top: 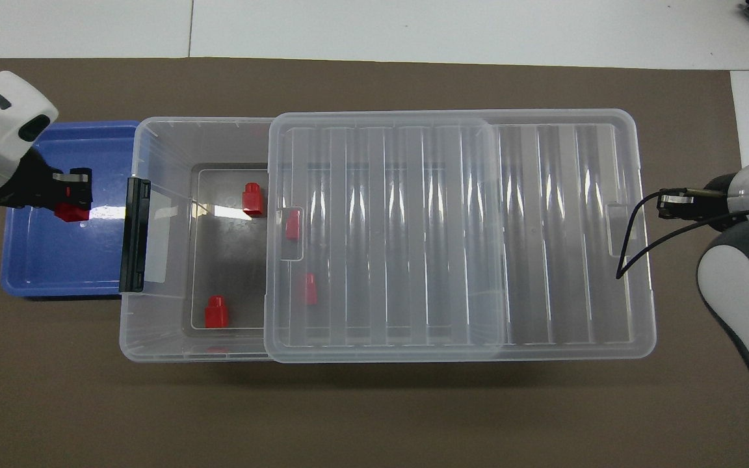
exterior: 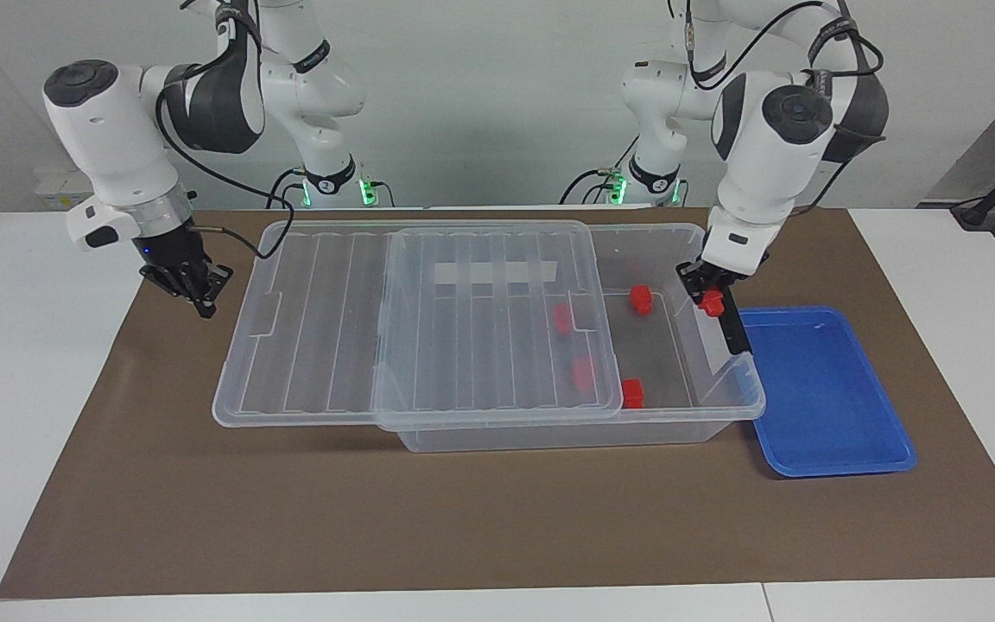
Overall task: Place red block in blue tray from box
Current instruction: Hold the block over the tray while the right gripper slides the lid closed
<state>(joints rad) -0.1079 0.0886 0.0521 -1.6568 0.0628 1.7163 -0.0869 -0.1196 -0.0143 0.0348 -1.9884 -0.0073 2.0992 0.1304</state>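
Left pincer [exterior: 716, 304] clamped on red block [exterior: 711, 301] over blue tray [exterior: 834, 406] (release pending); four blocks remain in box [exterior: 497, 432].

Right pincer [exterior: 195, 289] waits beside box, state unclear.

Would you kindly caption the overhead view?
Left claw holds a red block over the blue tray beside the box.

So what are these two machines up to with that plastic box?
The left arm's tool is shut on a small red block, holding it in the air over the blue tray beside the box. The block has not been set down. The box's lid is slid partway aside, and four more red blocks sit inside, two of them under the lid. The right arm's tool waits over the brown mat at the box's right-arm end.
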